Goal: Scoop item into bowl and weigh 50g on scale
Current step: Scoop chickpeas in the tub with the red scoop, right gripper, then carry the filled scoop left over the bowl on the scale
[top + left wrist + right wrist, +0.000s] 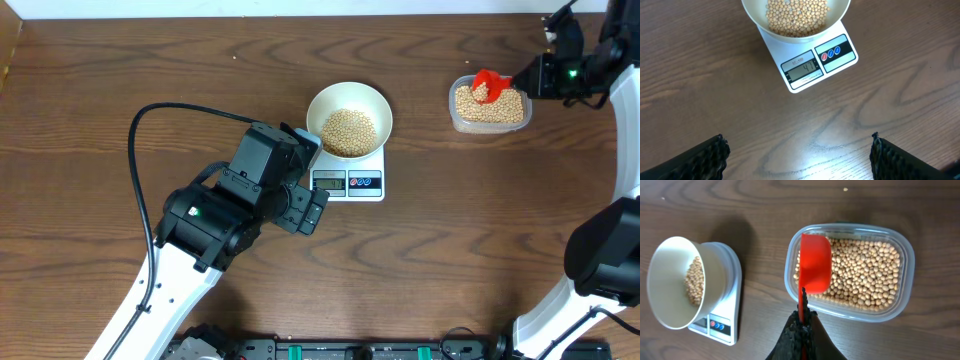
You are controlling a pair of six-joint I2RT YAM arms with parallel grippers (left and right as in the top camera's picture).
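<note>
A cream-white bowl [320,104] holding tan beans [348,132] stands on the white scale [365,185]; its display [801,70] reads about 41. My right gripper [801,325] is shut on the handle of a red scoop [815,267], whose cup lies over the left part of a clear tub of beans [865,275]. In the overhead view the scoop [488,84] is over the tub [490,108] at the far right. My left gripper [799,155] is open and empty, above bare table just in front of the scale.
The left arm's black body [240,195] sits close to the scale's left front. The right arm [575,65] reaches in from the far right edge. Bare wood lies between scale and tub.
</note>
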